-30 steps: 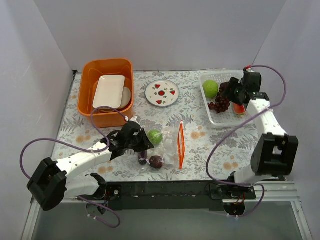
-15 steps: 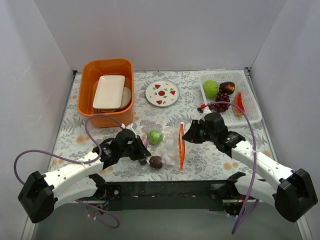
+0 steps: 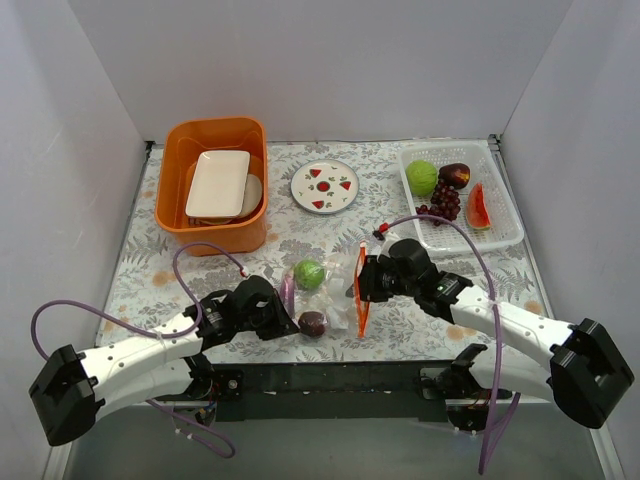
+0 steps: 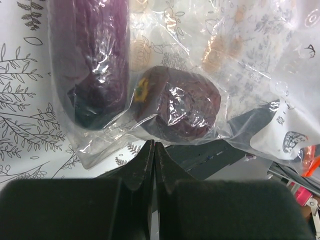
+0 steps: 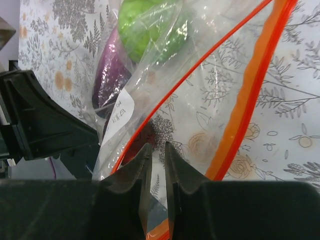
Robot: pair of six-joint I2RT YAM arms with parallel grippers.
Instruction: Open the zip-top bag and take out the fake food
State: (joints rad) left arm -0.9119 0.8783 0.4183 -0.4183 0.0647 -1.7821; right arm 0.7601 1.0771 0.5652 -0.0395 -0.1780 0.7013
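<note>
The zip-top bag (image 3: 338, 290) lies mid-table with its orange zip strip (image 3: 361, 295) on the right side. Inside are a green ball (image 3: 310, 274), a long purple piece (image 3: 288, 295) and a dark red piece (image 3: 313, 322). My left gripper (image 3: 286, 318) is shut, and its tips (image 4: 154, 144) meet at the bag's closed bottom edge, just below the dark red piece (image 4: 177, 102). My right gripper (image 3: 364, 280) is at the mouth. Its jaws (image 5: 158, 147) are nearly closed with clear plastic and the orange strip (image 5: 245, 110) between them. The mouth gapes.
A white basket (image 3: 508, 238) at the back right holds a green ball (image 3: 422, 177), a grape bunch (image 3: 445, 203), a red slice (image 3: 478, 207) and a dark red piece (image 3: 455, 174). An orange bin (image 3: 215, 238) with white dishes stands back left. The strawberry plate (image 3: 325, 185) is behind the bag.
My right arm has swung from the basket down to the bag's mouth and closed on its lip. My left gripper has shifted a little nearer along the bag's closed end.
</note>
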